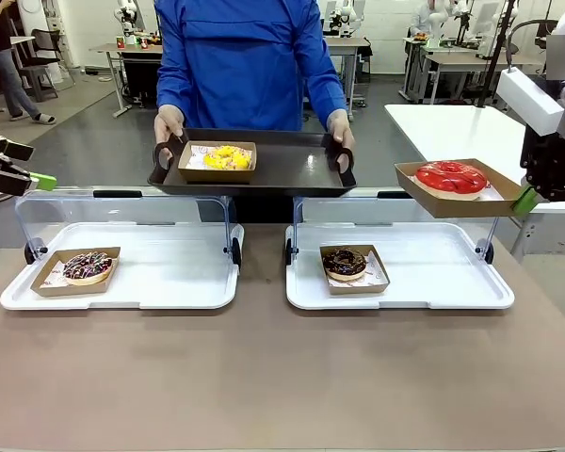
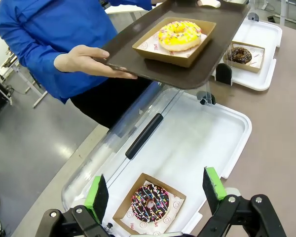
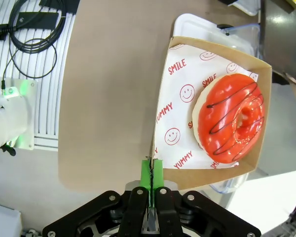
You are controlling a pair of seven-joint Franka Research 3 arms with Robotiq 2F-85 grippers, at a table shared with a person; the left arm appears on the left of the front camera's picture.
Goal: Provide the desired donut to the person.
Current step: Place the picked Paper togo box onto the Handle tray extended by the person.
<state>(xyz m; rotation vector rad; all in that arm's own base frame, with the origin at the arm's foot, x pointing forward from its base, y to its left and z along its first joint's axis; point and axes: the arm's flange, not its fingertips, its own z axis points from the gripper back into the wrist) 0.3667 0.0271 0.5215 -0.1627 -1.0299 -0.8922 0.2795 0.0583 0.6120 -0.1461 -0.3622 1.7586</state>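
The person (image 1: 248, 61) in a blue jacket stands at the far side, both hands holding a dark tray (image 1: 292, 169) with a yellow sprinkled donut (image 1: 225, 156) in a cardboard box. My right gripper (image 1: 524, 200) is shut on the rim of a cardboard box carrying a red glazed donut (image 1: 450, 177), held in the air right of the dark tray; the red glazed donut (image 3: 233, 122) and my right gripper (image 3: 152, 174) show close up in the right wrist view. My left gripper (image 2: 156, 190) hangs open above a sprinkled chocolate donut (image 2: 150, 202); the left gripper (image 1: 38, 179) sits at the far left.
Two white trays with raised clear lids lie on the brown table: the left white tray (image 1: 160, 282) holds the sprinkled chocolate donut (image 1: 88, 266), the right white tray (image 1: 433, 282) a chocolate donut (image 1: 344, 263). A white table (image 1: 452, 127) stands at the back right.
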